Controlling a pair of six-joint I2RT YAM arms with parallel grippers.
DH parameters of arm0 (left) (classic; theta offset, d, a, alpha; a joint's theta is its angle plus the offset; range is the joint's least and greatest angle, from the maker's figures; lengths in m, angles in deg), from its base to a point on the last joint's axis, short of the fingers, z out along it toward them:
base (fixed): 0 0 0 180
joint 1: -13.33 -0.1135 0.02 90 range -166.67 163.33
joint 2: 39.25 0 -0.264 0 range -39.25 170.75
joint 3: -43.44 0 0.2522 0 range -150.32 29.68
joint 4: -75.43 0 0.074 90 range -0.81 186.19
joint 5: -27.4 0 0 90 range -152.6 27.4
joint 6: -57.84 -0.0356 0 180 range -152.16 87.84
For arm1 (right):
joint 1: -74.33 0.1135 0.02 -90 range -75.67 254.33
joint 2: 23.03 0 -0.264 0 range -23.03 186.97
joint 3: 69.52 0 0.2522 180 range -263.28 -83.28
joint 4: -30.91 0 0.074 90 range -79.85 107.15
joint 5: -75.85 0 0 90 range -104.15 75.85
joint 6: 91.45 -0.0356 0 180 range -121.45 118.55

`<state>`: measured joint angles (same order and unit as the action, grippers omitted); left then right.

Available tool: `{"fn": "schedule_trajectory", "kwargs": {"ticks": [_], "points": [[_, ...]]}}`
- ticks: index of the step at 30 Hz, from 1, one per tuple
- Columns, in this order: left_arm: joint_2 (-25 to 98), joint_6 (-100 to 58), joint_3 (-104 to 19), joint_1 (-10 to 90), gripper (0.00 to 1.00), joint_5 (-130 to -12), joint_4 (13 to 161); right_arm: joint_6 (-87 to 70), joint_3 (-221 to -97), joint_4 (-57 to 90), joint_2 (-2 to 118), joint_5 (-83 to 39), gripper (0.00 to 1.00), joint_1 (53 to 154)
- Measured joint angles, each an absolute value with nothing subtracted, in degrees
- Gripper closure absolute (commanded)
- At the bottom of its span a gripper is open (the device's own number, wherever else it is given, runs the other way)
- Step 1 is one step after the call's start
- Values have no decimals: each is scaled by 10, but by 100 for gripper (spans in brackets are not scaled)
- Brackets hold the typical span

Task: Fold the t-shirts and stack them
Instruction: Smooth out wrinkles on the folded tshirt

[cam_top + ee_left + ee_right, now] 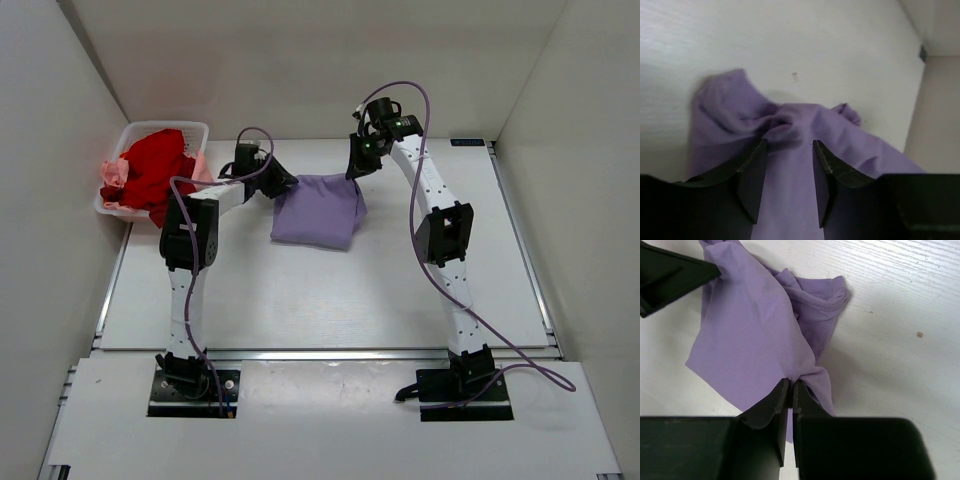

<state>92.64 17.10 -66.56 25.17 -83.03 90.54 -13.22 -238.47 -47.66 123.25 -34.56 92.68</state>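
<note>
Pinching a gathered tuck of the lavender t-shirt between jaws pressed nearly flat together, the right gripper has only a thin bite of cloth. That is the first risk: a firm pull could, I judge, slide the fabric out and let that edge drop into a crumple. The left gripper has its jaws apart, with purple cloth filling the gap and bunched just past the tips; whether they press on it I cannot tell. If that side has no real grip, any lift would be lopsided, dragging the shirt toward the right arm and twisting the fold. Uneven heights between the two grippers would wrinkle it too. The shirt lies on the table near the far middle, its far edge caught between the two grippers and its body spreading toward the arm bases. Well to the left, the white basket holds the red t-shirt and the pink t-shirt, not yet folded.
</note>
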Motion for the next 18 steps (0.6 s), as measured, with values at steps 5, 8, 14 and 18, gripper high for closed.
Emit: {"fn": "schedule_trajectory", "kwargs": {"ticks": [5,8,14,18], "points": [[926,158,-646,248,45,-810,933,-132,-2385,-477,1233,-346,100,927],[926,156,-647,247,44,-804,932,-132,-2385,-477,1233,-346,100,927],[927,157,-668,247,44,-796,935,-132,-2385,-477,1233,-346,100,926],[933,157,-708,248,45,-795,934,-132,-2384,-477,1233,-348,100,926]]}}
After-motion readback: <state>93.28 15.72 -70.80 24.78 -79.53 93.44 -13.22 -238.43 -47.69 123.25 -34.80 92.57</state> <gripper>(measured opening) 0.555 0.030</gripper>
